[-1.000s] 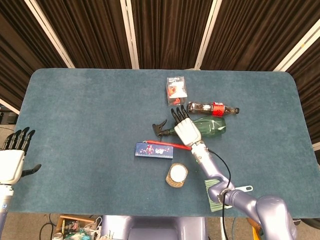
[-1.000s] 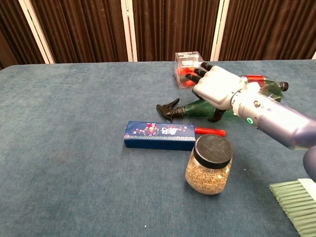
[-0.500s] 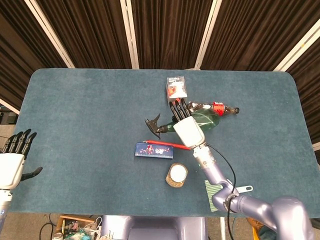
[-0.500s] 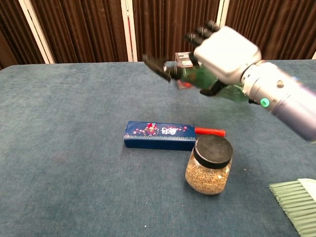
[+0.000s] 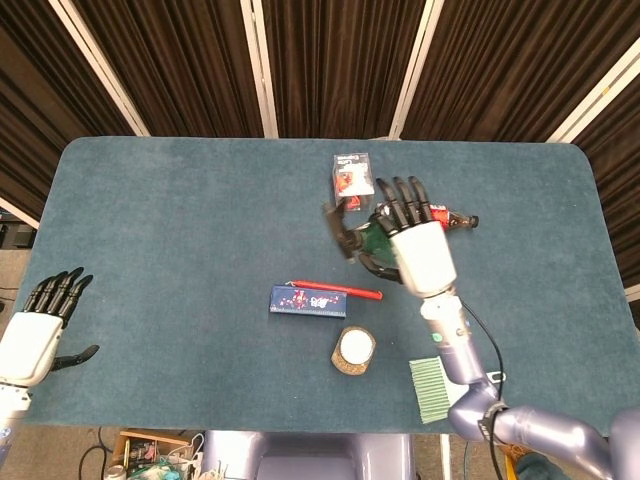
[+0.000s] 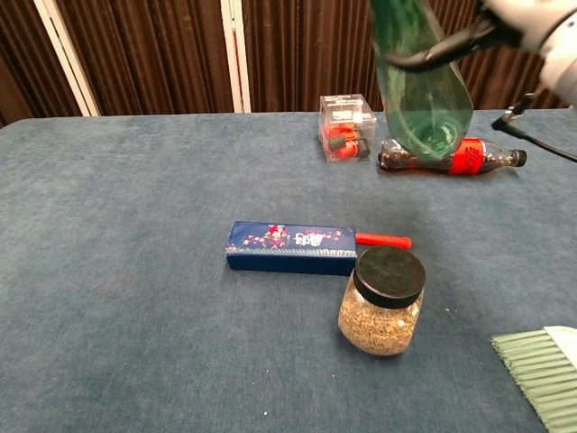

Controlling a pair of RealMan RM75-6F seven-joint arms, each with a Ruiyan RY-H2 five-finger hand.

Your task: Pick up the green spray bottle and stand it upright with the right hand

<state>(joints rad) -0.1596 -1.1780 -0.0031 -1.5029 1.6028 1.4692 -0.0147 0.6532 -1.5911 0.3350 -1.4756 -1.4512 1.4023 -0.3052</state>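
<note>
Over at the counter's (image 5: pixel 150 250) eight o'clock edge, the left hand (image 5: pixel 38 335) is hovering with its fingers (image 5: pixel 62 290) spread wide and holding nothing; the chest view is not showing it at all.

Moving rightward, a blue box (image 5: pixel 308 300) is lying flat near the middle of the counter, with a red pen (image 5: pixel 345 291) touching its far long side and sticking out toward three o'clock. At the box's five o'clock, a glass jar (image 6: pixel 381 302) with a black lid is standing upright, grain-like contents showing through its wall.

Further back, at the box's one o'clock, a small clear box (image 5: pixel 352 177) with red and black contents is sitting on the counter. Just to its three o'clock a cola bottle (image 6: pixel 451 156) with a red label is lying on its side, cap pointing right.

Above that bottle, the right hand (image 5: pixel 418 248) is gripping the green spray bottle (image 6: pixel 422 86) in the air, well clear of the counter. The fingers (image 5: pixel 402 203) are wrapping around the bottle's body. In the chest view the bottle is hanging nearly upright, base downward and tilted slightly, its top running out of the picture. In the head view its dark spray head (image 5: pixel 338 225) is blurring toward nine o'clock of the hand.

At the counter's five o'clock corner, a green brush (image 6: pixel 544 370) is lying flat.
</note>
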